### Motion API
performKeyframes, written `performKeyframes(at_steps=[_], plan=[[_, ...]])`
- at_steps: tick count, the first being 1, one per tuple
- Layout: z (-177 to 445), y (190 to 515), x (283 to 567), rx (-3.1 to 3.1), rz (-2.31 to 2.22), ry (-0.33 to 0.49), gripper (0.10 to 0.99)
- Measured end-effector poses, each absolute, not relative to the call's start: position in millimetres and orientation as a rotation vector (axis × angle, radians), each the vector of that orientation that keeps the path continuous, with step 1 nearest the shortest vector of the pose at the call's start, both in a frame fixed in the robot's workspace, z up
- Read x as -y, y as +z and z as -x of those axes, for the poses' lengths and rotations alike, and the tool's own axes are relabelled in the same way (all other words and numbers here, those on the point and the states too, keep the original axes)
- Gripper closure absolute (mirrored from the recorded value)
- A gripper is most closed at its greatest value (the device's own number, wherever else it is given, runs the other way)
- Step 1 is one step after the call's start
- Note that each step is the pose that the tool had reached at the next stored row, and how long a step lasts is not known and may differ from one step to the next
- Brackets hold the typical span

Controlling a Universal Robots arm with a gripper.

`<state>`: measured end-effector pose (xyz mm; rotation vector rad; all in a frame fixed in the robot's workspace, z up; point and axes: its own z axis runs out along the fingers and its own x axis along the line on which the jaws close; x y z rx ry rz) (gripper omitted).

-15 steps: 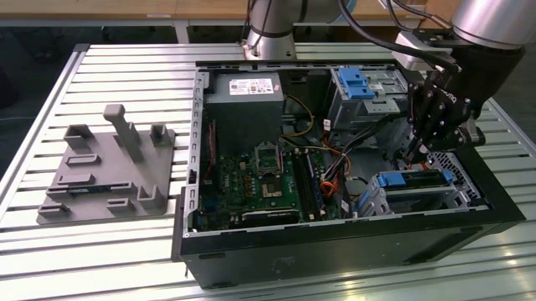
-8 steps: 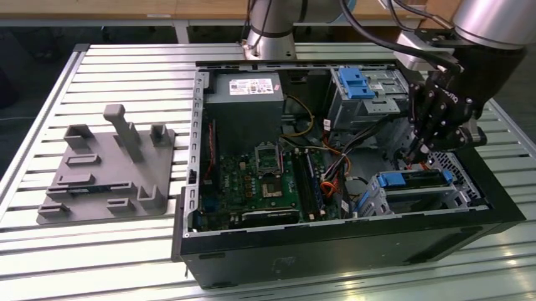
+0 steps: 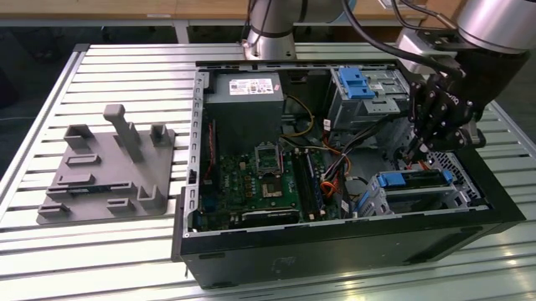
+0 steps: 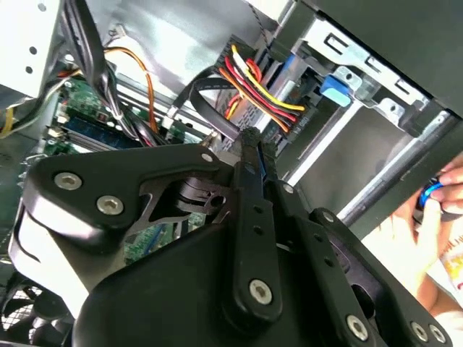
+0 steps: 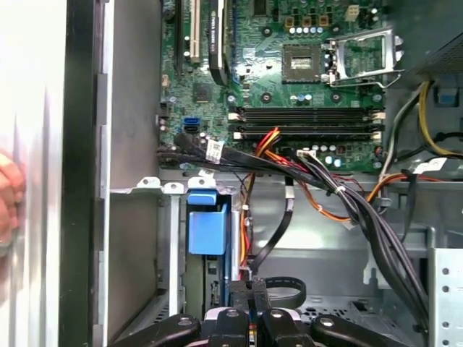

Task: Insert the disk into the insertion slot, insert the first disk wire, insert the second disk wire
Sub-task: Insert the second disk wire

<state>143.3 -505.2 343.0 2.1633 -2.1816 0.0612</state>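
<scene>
The disk [image 3: 418,180], grey with a blue carrier [image 5: 207,224], lies inside the silver insertion slot [image 3: 456,195] at the case's corner on the exterior view's right. My gripper [image 3: 417,150] hangs just above the disk's inner end. Its fingers are shut on a black connector [image 5: 249,288] of a flat black disk wire [image 5: 286,293] that loops beside the disk's end. In the second wrist view the fingertips [image 4: 251,141] sit close to a power plug with red, yellow and orange wires [image 4: 249,87], next to the carrier's blue tab [image 4: 337,87].
The open computer case [image 3: 335,241] holds a motherboard [image 3: 263,179], a power supply [image 3: 245,88] and a taller grey bay with a blue latch [image 3: 356,81]. Cable bundles [image 5: 376,224] cross beside the slot. A person's hand [image 4: 434,217] rests outside the case wall. A grey fixture [image 3: 105,169] lies on the exterior view's left.
</scene>
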Motion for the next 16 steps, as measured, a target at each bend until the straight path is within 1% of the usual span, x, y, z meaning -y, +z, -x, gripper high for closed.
performKeyframes(at_steps=[9,16], plan=[[-143,343,520,2.194,-2.165,0.045,0.941],[-143,343,526,2.208,-2.173,0.022,0.941]])
